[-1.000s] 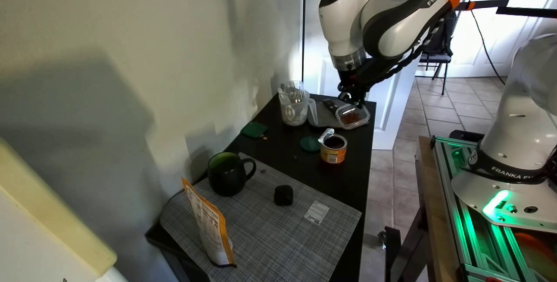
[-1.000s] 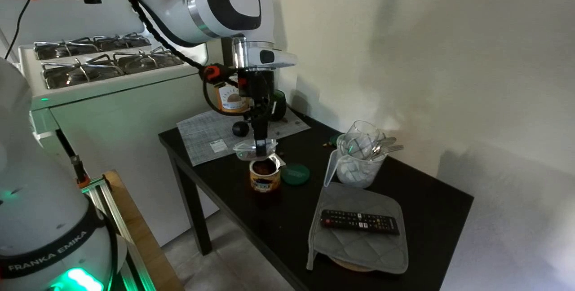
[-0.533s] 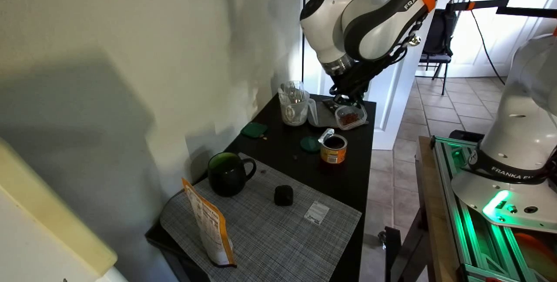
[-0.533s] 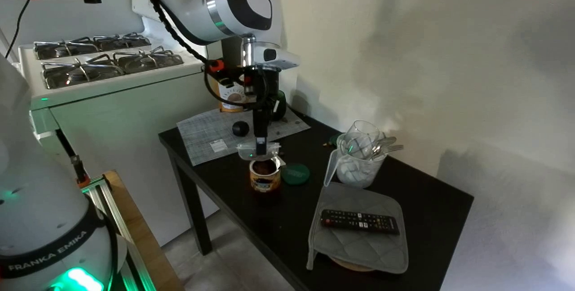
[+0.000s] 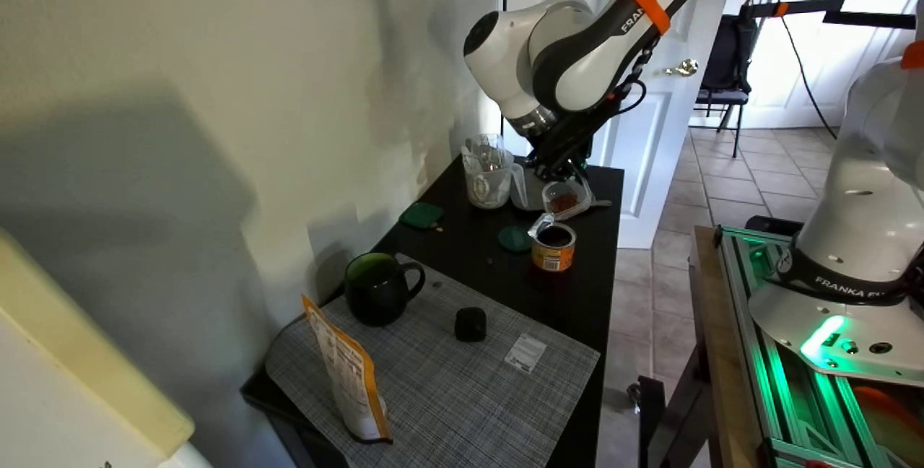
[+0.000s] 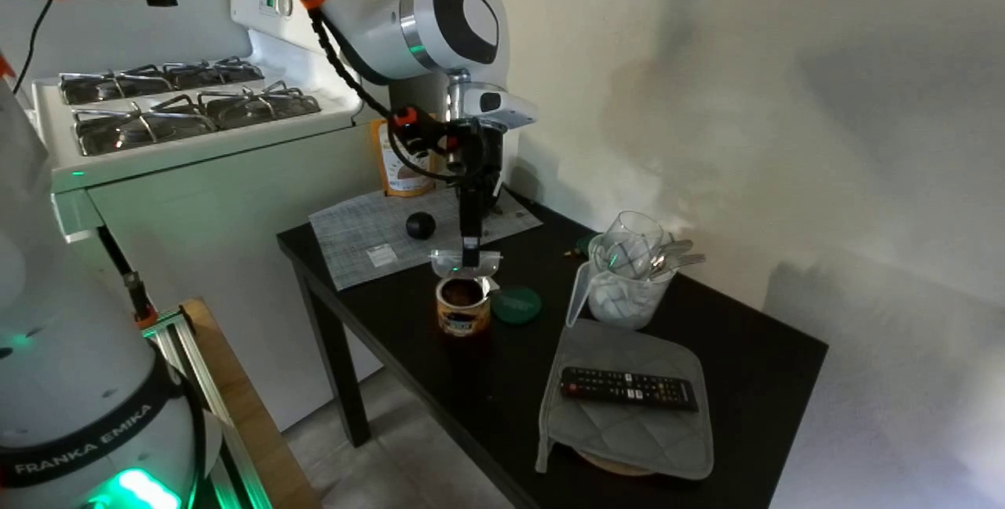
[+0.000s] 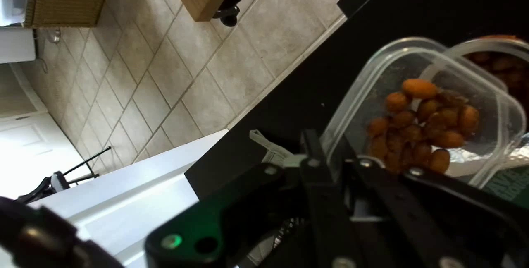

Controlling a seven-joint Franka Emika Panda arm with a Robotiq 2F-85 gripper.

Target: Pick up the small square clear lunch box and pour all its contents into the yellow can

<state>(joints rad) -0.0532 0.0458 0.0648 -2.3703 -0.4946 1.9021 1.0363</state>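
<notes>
The clear lunch box (image 5: 567,198) holds several orange-brown nuts. It is in the air above the dark table, slightly tilted, and also shows in an exterior view (image 6: 447,264). My gripper (image 6: 470,252) is shut on one side wall of it; in the wrist view the fingers (image 7: 328,146) pinch that wall. The yellow can (image 5: 553,258) stands upright and open on the table, with its foil lid peeled back. The can also shows in an exterior view (image 6: 463,320). In the wrist view the box's far corner (image 7: 512,111) overlaps the can's rim (image 7: 475,46). Nuts lie inside the box.
A round green lid (image 6: 517,305) lies beside the can. A jug with cutlery and a glass (image 6: 628,297) and a grey pot holder (image 6: 620,446) with a remote (image 6: 628,388) stand nearby. A dark mug (image 5: 375,289), a black round object (image 5: 471,324) and a pouch (image 5: 354,374) are on the placemat.
The arm and the held box have moved left in an exterior view, rightward in the opposite-facing one, and the box has tilted more. The can and the other things have not moved.
</notes>
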